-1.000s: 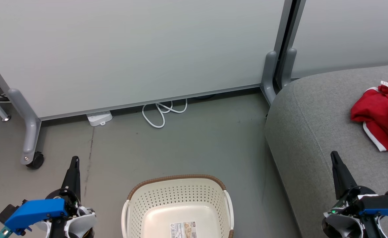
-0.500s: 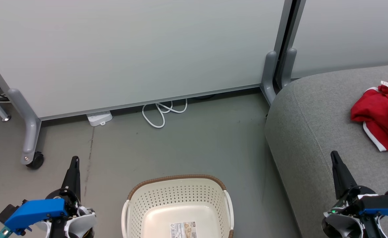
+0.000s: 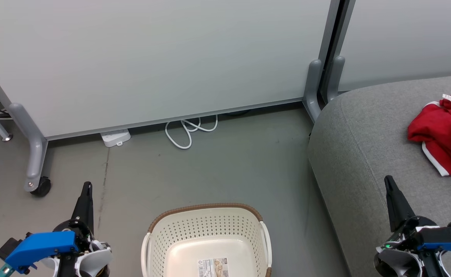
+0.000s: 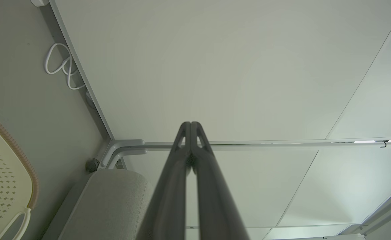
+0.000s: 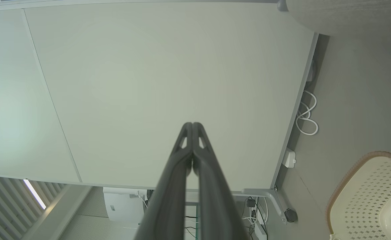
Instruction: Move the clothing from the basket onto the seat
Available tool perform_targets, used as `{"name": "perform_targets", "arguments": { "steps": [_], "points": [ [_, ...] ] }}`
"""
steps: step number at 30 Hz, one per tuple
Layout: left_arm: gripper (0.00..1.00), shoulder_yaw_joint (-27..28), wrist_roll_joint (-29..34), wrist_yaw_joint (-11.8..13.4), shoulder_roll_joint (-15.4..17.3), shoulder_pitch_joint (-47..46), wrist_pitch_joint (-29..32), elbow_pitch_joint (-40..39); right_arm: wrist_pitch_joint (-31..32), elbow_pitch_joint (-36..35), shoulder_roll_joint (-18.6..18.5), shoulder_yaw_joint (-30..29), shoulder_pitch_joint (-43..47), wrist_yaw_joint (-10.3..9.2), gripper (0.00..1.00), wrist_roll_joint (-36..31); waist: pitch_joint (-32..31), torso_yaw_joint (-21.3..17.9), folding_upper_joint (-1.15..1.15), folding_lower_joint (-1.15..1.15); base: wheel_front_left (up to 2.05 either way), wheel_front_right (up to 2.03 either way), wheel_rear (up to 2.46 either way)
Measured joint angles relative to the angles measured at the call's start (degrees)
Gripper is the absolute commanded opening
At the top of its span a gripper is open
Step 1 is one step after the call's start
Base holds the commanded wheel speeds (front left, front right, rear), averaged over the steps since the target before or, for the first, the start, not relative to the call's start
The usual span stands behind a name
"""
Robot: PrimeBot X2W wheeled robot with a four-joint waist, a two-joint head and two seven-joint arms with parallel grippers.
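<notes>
Pale partition panels (image 3: pixel 152 57) are spanning the top. We are seeing the seat (image 3: pixel 363 134) at right, the basket (image 3: pixel 206 209) bottom centre looking bare, the clothing (image 3: pixel 436 130) lying on that seat, far right. Our left gripper (image 3: pixel 88 186) and right gripper (image 3: pixel 389 180) are hanging pinched together, empty; we are recommending checking the basket's cropped part.

My left gripper (image 3: pixel 87 186) and right gripper (image 3: pixel 388 181) have long, dark, tapering fingers (image 4: pixel 177 173); behind each sit a bright blue housing (image 3: pixel 40 245) and white shells (image 3: pixel 94 262).
</notes>
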Motion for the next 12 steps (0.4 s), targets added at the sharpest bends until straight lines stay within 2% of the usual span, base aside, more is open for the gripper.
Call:
{"name": "perform_targets", "arguments": {
  "steps": [12],
  "points": [
    [0.00, 0.00, 0.00, 0.00, 0.00, 0.00, 0.00, -0.01, 0.00, 0.00, 0.00, 0.00, 0.00, 0.00, 0.00, 0.00, 0.00, 0.00, 0.00, 0.00, 0.00, 0.00, 0.00]
  ]
}}
